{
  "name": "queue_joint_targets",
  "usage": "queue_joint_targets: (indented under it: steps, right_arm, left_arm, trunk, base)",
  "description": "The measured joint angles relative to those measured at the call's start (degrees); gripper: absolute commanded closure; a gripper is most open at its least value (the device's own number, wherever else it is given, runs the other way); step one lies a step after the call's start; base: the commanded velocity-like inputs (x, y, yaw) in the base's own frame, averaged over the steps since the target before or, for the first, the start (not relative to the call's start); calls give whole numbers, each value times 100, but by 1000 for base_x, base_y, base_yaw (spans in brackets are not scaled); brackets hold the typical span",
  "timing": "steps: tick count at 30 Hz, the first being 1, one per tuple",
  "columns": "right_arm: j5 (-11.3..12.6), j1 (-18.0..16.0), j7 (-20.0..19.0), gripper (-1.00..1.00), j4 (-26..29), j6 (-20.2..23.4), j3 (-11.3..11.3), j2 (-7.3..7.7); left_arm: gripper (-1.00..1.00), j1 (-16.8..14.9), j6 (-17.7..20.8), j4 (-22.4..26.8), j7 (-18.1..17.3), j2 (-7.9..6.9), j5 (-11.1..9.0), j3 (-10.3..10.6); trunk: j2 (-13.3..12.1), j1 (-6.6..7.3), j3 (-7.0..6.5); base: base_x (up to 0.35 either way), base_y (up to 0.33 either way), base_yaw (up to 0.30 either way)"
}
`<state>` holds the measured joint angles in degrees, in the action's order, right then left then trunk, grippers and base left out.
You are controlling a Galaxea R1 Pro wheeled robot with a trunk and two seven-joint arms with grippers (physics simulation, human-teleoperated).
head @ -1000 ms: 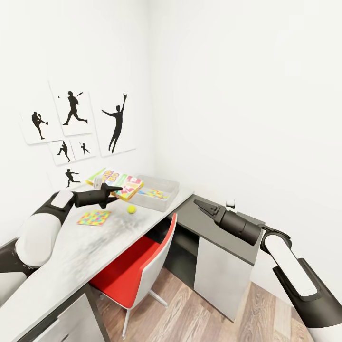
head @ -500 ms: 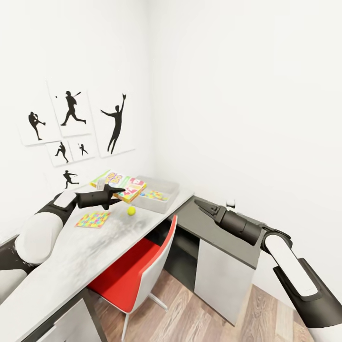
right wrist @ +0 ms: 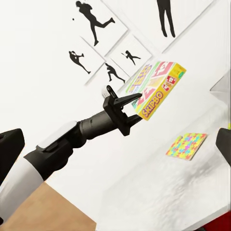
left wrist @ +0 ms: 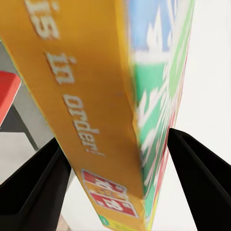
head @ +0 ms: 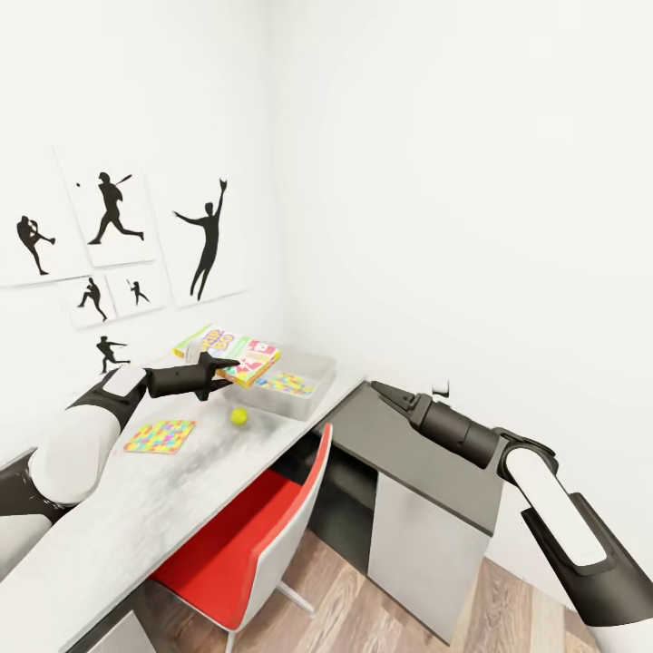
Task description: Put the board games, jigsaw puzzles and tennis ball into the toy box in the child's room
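Note:
My left gripper (head: 227,370) is shut on the edge of the green-red-white Skip-Bo board game (head: 247,358), holding it tilted above the table (head: 136,508) just beside the toy box (head: 313,367). In the left wrist view the game's yellow side (left wrist: 86,96) sits between both fingers (left wrist: 33,187). One jigsaw puzzle (head: 288,384) lies inside the toy box; another (head: 160,436) lies flat on the table. The tennis ball (head: 238,415) rests in front of the toy box. My right gripper (head: 379,390) hovers open over the lower dark unit, holding nothing. The right wrist view shows the held game (right wrist: 159,89) and the table's puzzle (right wrist: 187,146).
A red chair (head: 245,535) is pushed against the table's front edge. The lower dark grey unit (head: 426,453) with a white panel adjoins the table at the right. Sports-silhouette pictures (head: 109,209) hang on the white wall behind. Wood floor lies below.
The whole view has shifted, so the camera moved. Relative to the table, my left gripper has carried the Skip-Bo game slightly up and toward the toy box. The right arm has held still.

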<state>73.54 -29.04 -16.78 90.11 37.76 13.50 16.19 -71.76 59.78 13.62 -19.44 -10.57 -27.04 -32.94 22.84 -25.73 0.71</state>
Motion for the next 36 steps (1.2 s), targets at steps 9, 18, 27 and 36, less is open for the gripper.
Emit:
queue_joint_targets:
  steps: [9, 18, 27, 36]
  right_arm:
    - [0, -2, 1, -100, 0, 0, 0, 1]
    - [-5, -2, 2, -100, 0, 1, 6, -5]
    - [-9, -2, 1, -100, 0, -3, 16, -6]
    - [-9, -2, 0, -100, 0, -7, 18, -6]
  left_arm:
    - [100, -1, -1, 0, 0, -7, 14, -17]
    - [100, -1, -11, 2, -30, -16, -16, -32]
    - [100, 7, -48, 9, -29, -8, -29, -32]
    - [100, 7, -206, 9, -6, -7, -27, -264]
  trunk:
    - [2, -2, -36]
    - [2, -3, -39]
    - [2, -3, -39]
    - [3, -3, -48]
  base:
    - [197, -161, -110]
    - [17, -142, -5]
    - [0, -102, 0]
    - [0, -152, 95]
